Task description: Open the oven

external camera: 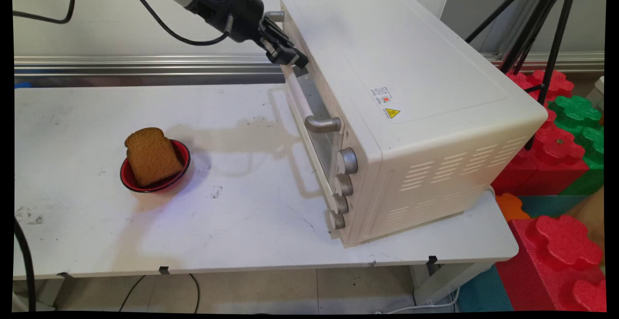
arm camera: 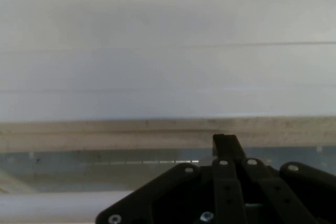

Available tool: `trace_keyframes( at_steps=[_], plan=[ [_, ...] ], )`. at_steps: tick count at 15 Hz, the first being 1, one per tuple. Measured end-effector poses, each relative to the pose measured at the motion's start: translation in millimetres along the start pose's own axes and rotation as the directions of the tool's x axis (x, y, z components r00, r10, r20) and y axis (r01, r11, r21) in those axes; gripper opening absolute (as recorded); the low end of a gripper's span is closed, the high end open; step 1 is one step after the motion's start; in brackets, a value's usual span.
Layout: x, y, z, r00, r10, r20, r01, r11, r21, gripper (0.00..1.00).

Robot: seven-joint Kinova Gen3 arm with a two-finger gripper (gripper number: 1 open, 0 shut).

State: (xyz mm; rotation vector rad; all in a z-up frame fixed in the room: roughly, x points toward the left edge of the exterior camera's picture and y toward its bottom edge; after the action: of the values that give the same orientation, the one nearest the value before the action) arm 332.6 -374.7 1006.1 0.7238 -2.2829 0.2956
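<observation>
Jaws (external camera: 294,62) closed, pressed against toaster oven (external camera: 411,92) door top; yellow warning sticker (external camera: 392,113) on oven, text unreadable.

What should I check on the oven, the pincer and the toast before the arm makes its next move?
1. Black two-finger pincer at the top edge of the cream toaster oven's glass door: ok, it sits right against it.
2. Pincer open or shut: shut, its fingers are together.
3. Oven door closed: ok, it appears flush with the front.
4. Metal bar handle free: no, the pincer's fingertips reach in between it and the door.
5. Brown toast slice standing in the small red bowl: ok, leaning, well left of the oven.
6. Space on the white table in front of the door: ok.
</observation>
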Motion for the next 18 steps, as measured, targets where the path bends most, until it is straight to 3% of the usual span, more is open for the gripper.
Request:
trace_keyframes(
  at_steps=[10,18],
  plan=[
    [-13.5,2.9,-12.7,0.999,-0.014,0.037,0.014,1.000,0.002,0.00],
    [-44.7,12.3,-34.3,0.995,-0.019,0.102,0.021,1.000,-0.015,0.00]
  ],
)
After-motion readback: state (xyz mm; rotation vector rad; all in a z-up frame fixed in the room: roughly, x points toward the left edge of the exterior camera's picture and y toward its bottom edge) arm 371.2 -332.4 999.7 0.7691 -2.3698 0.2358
